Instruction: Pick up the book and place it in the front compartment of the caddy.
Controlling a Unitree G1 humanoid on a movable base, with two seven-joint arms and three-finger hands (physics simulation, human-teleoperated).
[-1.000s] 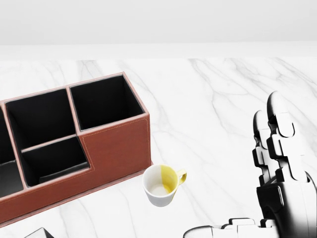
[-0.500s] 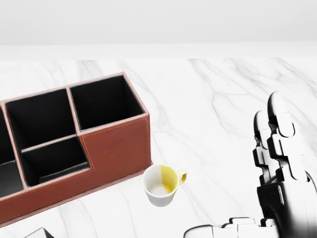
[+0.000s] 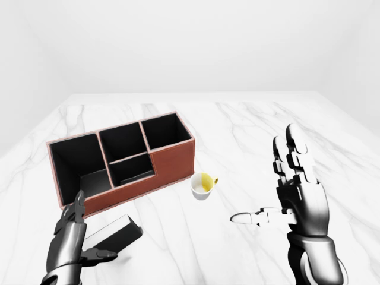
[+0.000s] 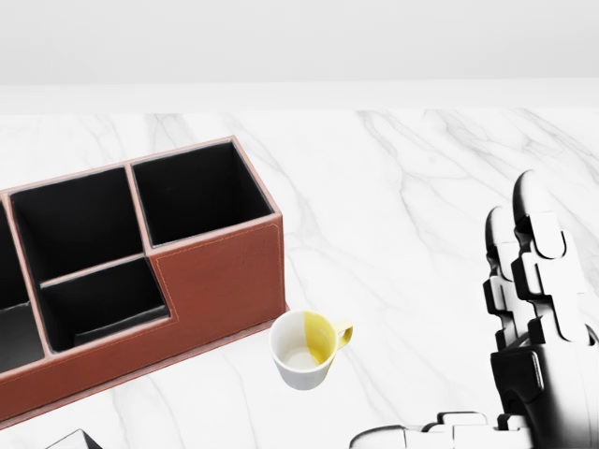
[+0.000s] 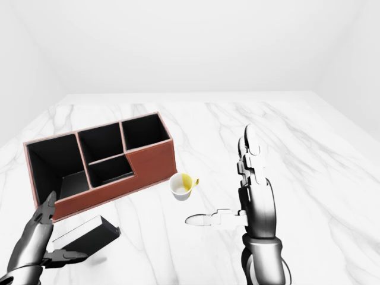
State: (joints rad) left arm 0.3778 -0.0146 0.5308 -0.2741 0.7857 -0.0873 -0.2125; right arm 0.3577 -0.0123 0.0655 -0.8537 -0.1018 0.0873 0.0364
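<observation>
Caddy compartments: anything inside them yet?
The caddy compartments look empty, with dark floors visible; the near walls hide some corners. The book is outside, at the left hand.

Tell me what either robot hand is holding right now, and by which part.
The left robot hand is open at the book's near left end, not gripping it. The right robot hand is open and holds nothing.

Caddy [image 3: 127, 166] is sitting at left on the marble table [image 3: 249, 119], compartments opening upward, unblocked from above. Cup [image 3: 202, 185] is standing just beside the caddy's lower right corner, crowding that approach. Bare marble is lying right of the cup and toward the top.
</observation>
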